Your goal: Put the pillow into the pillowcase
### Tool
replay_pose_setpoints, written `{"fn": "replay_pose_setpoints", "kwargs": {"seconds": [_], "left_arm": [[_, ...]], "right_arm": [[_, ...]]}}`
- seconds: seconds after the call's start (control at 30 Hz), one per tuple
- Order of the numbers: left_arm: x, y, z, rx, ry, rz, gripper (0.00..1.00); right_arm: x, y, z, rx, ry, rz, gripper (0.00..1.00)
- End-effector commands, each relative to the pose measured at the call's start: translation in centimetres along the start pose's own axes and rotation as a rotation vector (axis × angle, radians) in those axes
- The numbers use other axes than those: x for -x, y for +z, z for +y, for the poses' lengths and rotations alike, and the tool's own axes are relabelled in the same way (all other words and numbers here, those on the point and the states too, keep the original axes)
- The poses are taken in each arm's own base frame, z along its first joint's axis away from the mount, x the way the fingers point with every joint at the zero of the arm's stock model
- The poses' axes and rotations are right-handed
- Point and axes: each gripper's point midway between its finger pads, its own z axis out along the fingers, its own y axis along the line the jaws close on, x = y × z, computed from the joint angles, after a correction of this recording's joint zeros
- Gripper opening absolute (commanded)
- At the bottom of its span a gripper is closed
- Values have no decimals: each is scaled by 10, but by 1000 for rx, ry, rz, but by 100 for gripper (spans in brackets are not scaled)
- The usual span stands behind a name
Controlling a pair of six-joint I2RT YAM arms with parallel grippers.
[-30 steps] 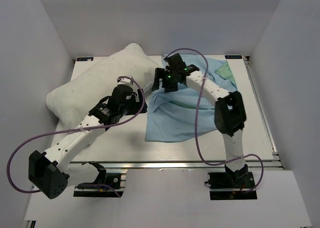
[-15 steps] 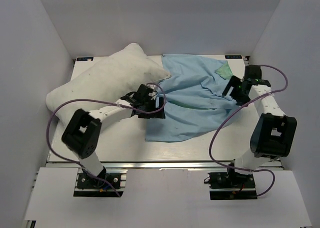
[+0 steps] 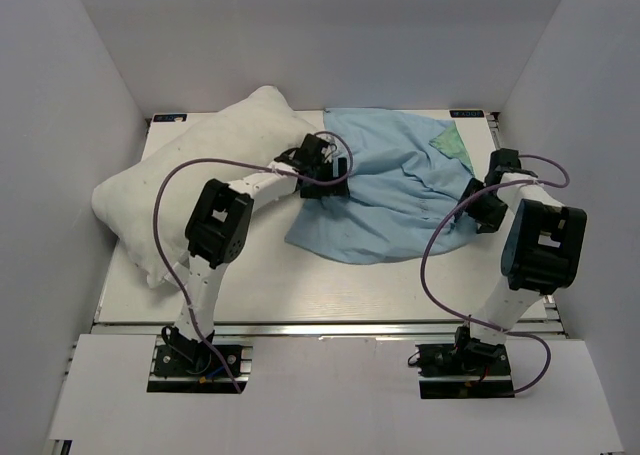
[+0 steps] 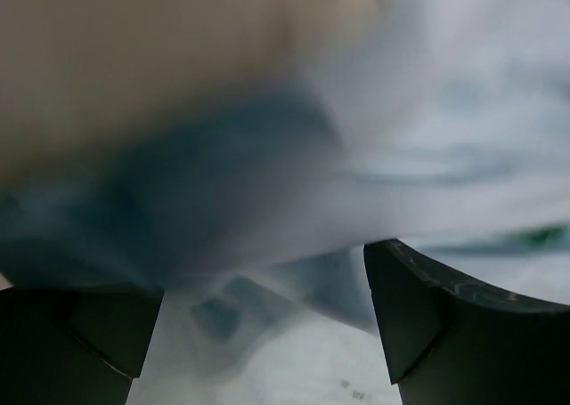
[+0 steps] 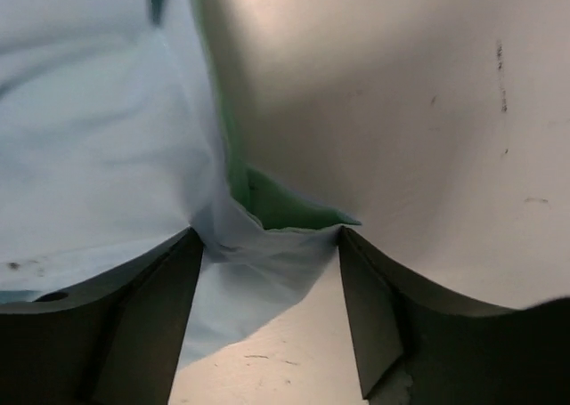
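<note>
Plump white rectangular stuffed pillow [image 3: 200, 180] lies at the left of the white table [image 3: 250, 295], touching the spread thin light-blue fabric pillowcase [image 3: 400, 200]. Both arms fold sharply at the elbow. Left gripper [image 4: 264, 334], fingers wide, meets the case's pillow-side edge; right gripper [image 5: 267, 307], fingers wide, straddles its right hem.

The pillowcase [image 5: 98, 129], light blue with green lining, is spread on the table [image 5: 401, 111] inside the parted right gripper [image 5: 267, 236].
</note>
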Motion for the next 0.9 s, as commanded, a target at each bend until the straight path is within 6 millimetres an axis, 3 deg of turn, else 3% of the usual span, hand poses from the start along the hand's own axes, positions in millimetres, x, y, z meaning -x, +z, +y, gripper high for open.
{"fn": "replay_pose_setpoints", "kwargs": {"seconds": [0.0,0.03,0.07,0.1,0.13,0.17,0.2,0.27,0.37,0.47,0.57,0.67,0.73,0.8,0.87], "left_arm": [[5,32,67,119,-42,42,98],[26,44,70,117,-37,7,98],[34,48,69,111,-26,6,98],[40,54,66,103,-12,2,98],[65,51,53,63,21,-39,98],[54,60,45,-1,29,7,98],[56,61,41,-25,37,1,98],[59,58,33,-76,54,-32,98],[71,48,34,-57,82,-95,98],[82,38,31,-46,100,-122,98],[94,26,24,-63,124,-159,98],[102,17,19,-70,132,-179,98],[101,11,12,-99,127,-167,98],[88,9,9,-133,120,-134,98],[91,-5,2,-157,118,-156,98]], "right_arm": [[-13,-3,-8,-37,49,9,66],[-29,0,-7,-16,64,44,55],[-37,1,-3,9,73,59,31],[-44,-3,8,61,70,59,23],[-62,1,10,82,82,85,15],[-73,-2,21,135,75,106,3],[-79,-12,31,173,38,96,0],[-101,-27,41,226,15,142,0],[-104,-92,74,398,-78,62,0],[-105,-149,92,537,-118,-11,0],[-109,-174,93,565,-95,-30,0],[-121,-163,90,556,-67,23,0],[-129,-131,73,447,-41,89,0],[-124,-110,59,359,-26,96,0],[-108,-92,45,244,-18,73,28]]}}
